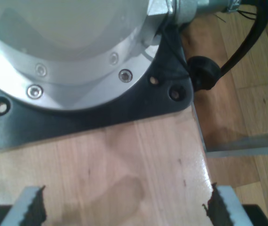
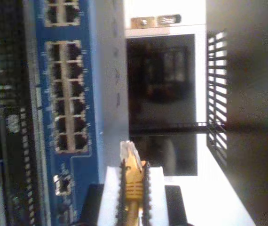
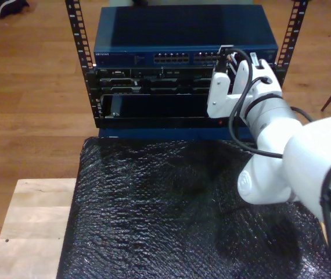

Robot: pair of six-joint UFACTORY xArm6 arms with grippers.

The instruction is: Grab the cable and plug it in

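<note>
One short gap is what counts now: the second gripper (image 2: 133, 188) is clamped on the cable (image 2: 133, 186), clear plug (image 2: 128, 151) pointing straight out past the fingertips toward the blue switch (image 3: 183, 36). The plug sits just beside the block of ports (image 2: 68, 96), off to one side, not yet lined up. The first gripper (image 1: 124, 207) hangs open above bare wood, well away.

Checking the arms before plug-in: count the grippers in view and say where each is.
2. My second gripper, shut on the cable, is at the blue switch. My first gripper, open, hangs over the wooden table.
</note>
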